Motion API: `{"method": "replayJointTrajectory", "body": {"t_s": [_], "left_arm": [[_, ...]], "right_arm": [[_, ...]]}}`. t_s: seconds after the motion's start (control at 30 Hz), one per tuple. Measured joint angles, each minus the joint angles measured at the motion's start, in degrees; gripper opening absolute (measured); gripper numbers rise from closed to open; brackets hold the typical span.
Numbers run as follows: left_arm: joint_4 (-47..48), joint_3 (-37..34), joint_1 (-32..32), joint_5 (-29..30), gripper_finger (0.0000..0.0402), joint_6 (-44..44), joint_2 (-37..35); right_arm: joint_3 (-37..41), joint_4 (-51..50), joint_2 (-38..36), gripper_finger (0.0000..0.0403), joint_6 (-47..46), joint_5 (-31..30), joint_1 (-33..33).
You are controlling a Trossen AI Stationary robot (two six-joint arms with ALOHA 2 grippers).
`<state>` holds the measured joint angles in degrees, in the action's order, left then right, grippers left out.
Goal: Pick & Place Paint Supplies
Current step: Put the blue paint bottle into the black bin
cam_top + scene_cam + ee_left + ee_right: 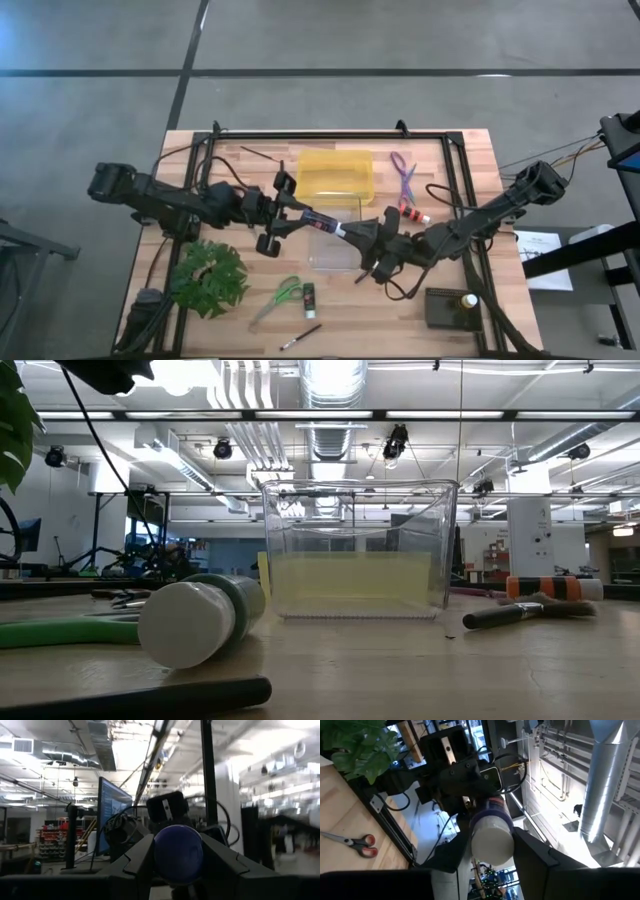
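Spanning both pincers, purple paint bottle [324,221]: left pincer [293,214] is letting go of one end, right pincer [357,236] clamps the other. Held above clear bin [338,262], seemingly mid-handover.

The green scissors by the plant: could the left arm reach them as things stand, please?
Probably not yet: the left gripper is only just letting go of the purple bottle; otherwise nothing lies over the green scissors.

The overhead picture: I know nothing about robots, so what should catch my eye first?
Two dark arms meet over the middle of the wooden table, both at one small paint bottle above a clear box: the left gripper letting go of one end, the right gripper holding the other. Behind them sits a yellow box, and a leafy green plant stands at the table's near left.
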<state>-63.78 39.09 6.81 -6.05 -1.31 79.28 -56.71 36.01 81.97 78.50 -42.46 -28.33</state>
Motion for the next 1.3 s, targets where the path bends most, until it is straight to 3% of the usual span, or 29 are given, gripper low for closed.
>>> {"method": "replayJointTrajectory", "body": {"t_s": [0.13,0.23,0.6,0.87,0.97,1.07,1.2,1.3], "left_arm": [[3.0,0.1,0.0,0.0,0.0149,-5.4,-0.1],[3.6,0.1,-0.1,0.7,0.0181,-6.3,0.0],[9.9,-0.1,-0.2,1.7,0.0388,-7.6,-1.5],[34.0,-0.1,-0.2,15.7,0.0351,-13.9,-11.8],[38.6,-0.1,-0.2,17.7,0.034,-14.3,-15.3],[42.5,-0.1,-0.2,19.2,0.0328,-14.4,-17.2],[44.8,-0.1,-0.2,19.6,0.0312,-14.4,-18.5],[45.5,-0.1,-0.2,19.6,0.0301,-14.4,-18.3]], "right_arm": [[-0.1,-0.2,0.0,0.0111,-0.3,-0.9,-0.5],[-0.3,0.0,0.0,0.0111,-0.8,-1.2,-0.7],[-0.9,0.8,0.1,0.011,-0.7,-3.6,-1.3],[-3.8,-4.1,-0.1,0.011,-3.3,-12.7,-4.7],[-7.5,-16.9,-0.2,0.011,-12.5,-18.7,-5.8],[-13.7,-40.1,-0.2,0.011,-30.3,-22.6,-6.5],[-24.4,-73.0,0.3,0.011,-62.1,-20.8,-6.7],[-31.1,-91.1,1.2,0.011,-81.3,-16.4,-6.9]]}}
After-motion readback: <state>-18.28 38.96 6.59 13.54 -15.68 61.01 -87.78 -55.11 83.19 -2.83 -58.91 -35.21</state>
